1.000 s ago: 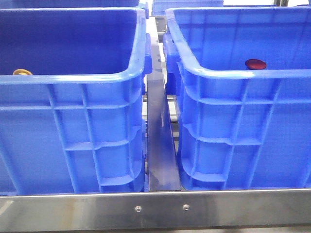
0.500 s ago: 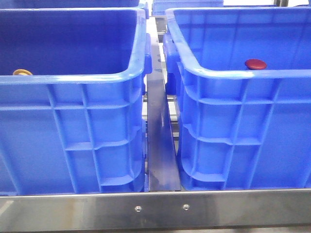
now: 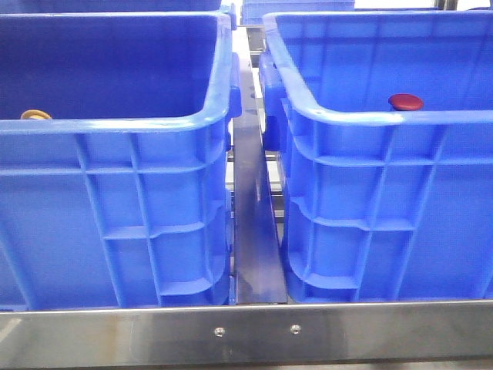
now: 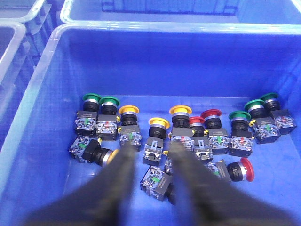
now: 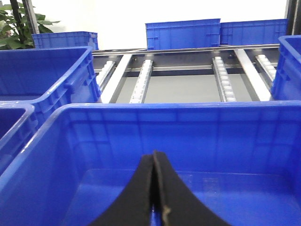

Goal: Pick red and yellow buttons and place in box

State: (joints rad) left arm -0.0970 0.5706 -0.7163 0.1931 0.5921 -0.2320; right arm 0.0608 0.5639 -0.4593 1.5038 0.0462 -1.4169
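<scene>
Below my left gripper (image 4: pixel 149 155), whose jaws stand apart and hold nothing, the yellow buttons (image 4: pixel 158 123) and red buttons (image 4: pixel 211 114) lie mixed with green ones on the floor of a blue crate (image 4: pixel 42 117), each cap sitting on a blocky switch body. I judge them light, hard and a little slippery on the dome, so I would pinch the squarer body under the cap. My right gripper (image 5: pixel 154 188) has its jaws pressed together, empty, over the box (image 5: pixel 141 110).
</scene>
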